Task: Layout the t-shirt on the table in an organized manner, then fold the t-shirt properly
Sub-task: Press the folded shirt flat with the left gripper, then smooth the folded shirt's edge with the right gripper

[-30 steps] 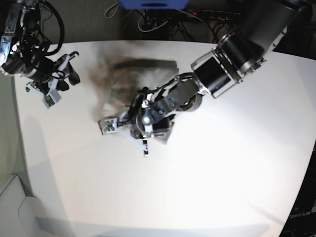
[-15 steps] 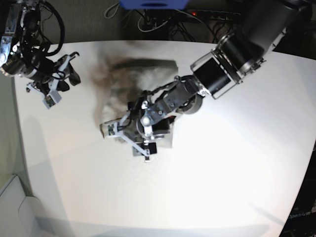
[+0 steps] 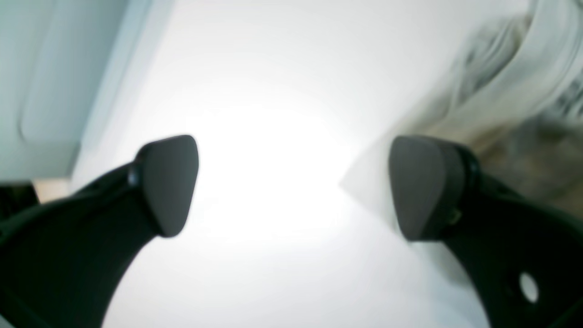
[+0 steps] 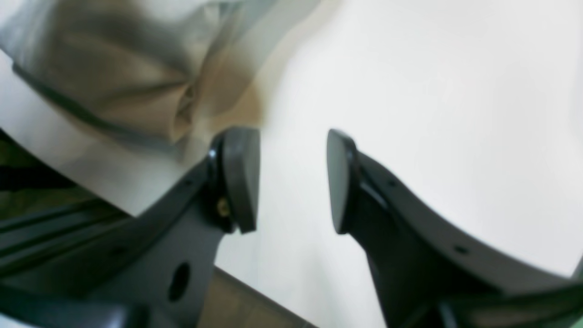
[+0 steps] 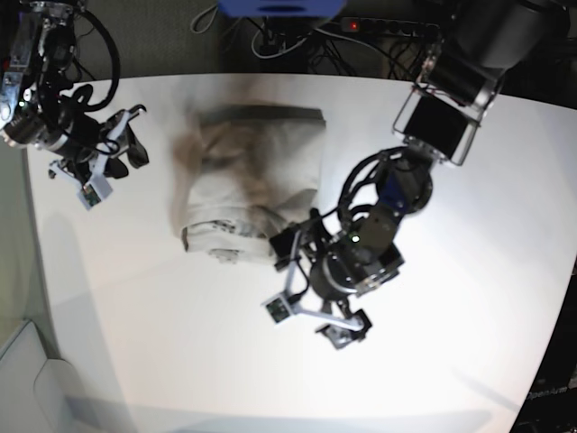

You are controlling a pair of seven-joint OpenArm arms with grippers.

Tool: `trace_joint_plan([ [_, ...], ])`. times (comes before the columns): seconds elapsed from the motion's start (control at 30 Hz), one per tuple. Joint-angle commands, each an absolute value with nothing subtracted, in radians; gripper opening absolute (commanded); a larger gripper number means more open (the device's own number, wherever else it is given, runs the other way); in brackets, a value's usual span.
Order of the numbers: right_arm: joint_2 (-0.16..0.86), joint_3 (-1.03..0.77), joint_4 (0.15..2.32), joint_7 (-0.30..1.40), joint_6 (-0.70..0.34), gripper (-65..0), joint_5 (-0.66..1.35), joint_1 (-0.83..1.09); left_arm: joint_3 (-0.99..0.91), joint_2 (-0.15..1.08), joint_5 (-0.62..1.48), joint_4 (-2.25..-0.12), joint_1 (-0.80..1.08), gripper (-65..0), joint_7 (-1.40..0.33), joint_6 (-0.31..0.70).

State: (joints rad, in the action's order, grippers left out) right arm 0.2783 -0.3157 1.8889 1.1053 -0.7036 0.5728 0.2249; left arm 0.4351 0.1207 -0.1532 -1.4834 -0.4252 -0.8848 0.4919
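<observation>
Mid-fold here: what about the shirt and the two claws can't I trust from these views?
- Light grey-beige cotton t-shirt, base view: its left edge is a dark blur, so the outline there is unclear.
- Same shirt, left wrist view: smeared and cut off by the right edge of the frame.
- Right wrist view: the shirt is out of focus; sleeves and collar can't be told apart.
- Right claw, base view: too small to judge its opening.
- Left claw: open and empty.

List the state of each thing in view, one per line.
t-shirt: folded into a compact bundle, lying on the table, held by neither gripper
left gripper: open, empty, beside the t-shirt
right gripper: open, empty, apart from the t-shirt
table: carries the t-shirt
</observation>
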Motion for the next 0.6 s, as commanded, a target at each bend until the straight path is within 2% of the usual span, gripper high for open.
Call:
trace_joint_plan([
  [0.0,0.274,-0.306,1.906,1.084,-0.698,-39.9,0.595,0.2,0.39,0.134,-0.16,-1.523,-0.44,0.0,-0.903,0.486],
  [0.1,0.243,-0.286,1.906,1.084,-0.698,-40.2,0.595,0.165,0.262,0.182,-0.159,-1.586,-0.381,0.0,-0.977,0.495],
  [0.17,0.209,-0.275,1.906,1.084,-0.698,-42.7,0.595,0.13,0.159,0.214,-0.156,-1.647,-0.325,0.0,-1.012,0.495],
  [0.27,0.148,-0.259,1.906,1.084,-0.698,-53.5,0.593,0.074,-0.002,0.246,-0.157,-1.755,-0.214,0.0,-1.066,0.496],
  [0.3,0.134,-0.254,1.905,1.084,-0.698,-57.3,0.591,0.058,-0.045,0.252,-0.157,-1.785,-0.183,-2.1,-1.076,0.496],
  [0.4,0.094,-0.229,1.897,1.084,-0.698,-65.0,0.59,0.024,-0.17,0.265,-0.157,-1.877,-0.096,-18.5,-1.118,0.496],
  [0.5,0.079,-0.186,1.897,1.084,-0.698,-65.0,0.59,0.027,-0.272,0.263,-0.157,-1.952,-0.013,-38.7,-1.15,0.496],
  [0.57,0.077,-0.153,1.896,1.079,-0.698,-65.0,0.59,0.042,-0.314,0.263,-0.151,-1.974,0.022,-48.1,-1.153,0.496],
])
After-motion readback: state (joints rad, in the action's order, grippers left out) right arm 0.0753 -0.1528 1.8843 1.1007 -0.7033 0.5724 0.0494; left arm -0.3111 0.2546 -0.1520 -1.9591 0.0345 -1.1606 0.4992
